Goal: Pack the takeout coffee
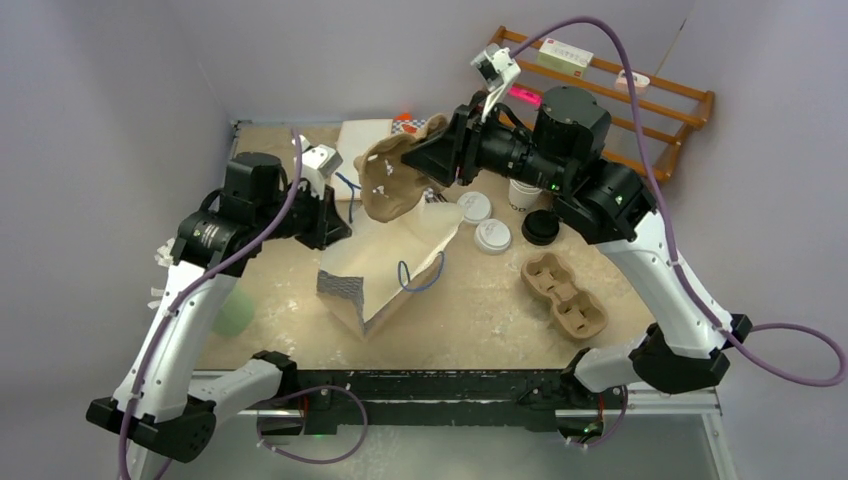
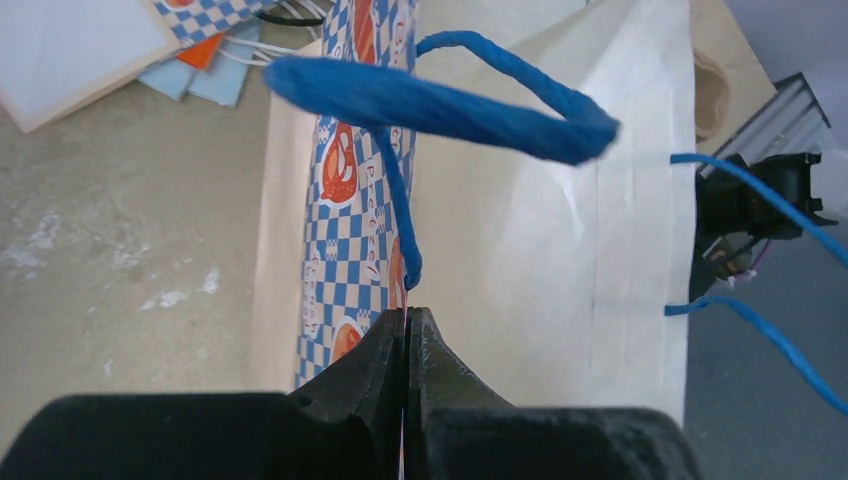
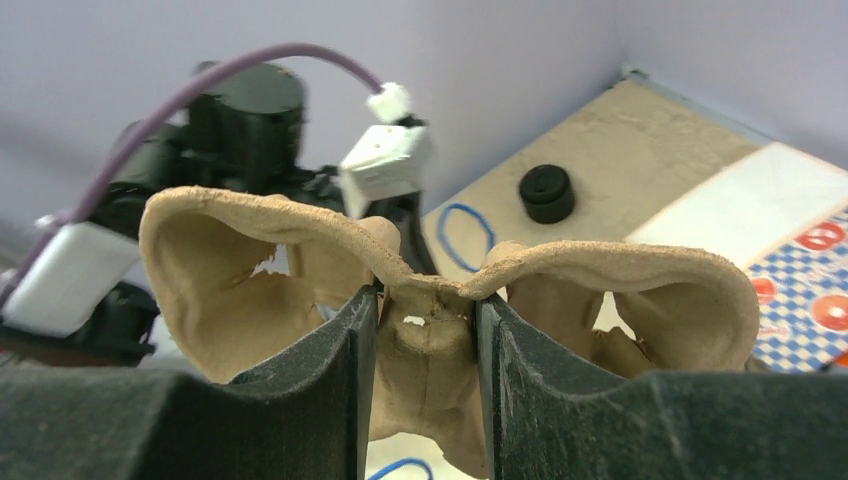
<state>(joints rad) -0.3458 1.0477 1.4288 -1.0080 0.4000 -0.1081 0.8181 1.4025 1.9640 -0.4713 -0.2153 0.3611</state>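
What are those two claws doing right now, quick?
Left gripper: closed, apparently pinching the rim of the paper bag.
Right gripper: clamped on the middle of the pulp cup carrier.

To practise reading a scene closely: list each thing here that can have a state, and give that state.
left gripper, shut on the paper bag's edge.
right gripper, shut on the held carrier's middle rib.
paper bag, mouth open.
held carrier, lifted off the table, pockets empty.
second carrier, lying on the table, empty.
white lids, loose on the table.
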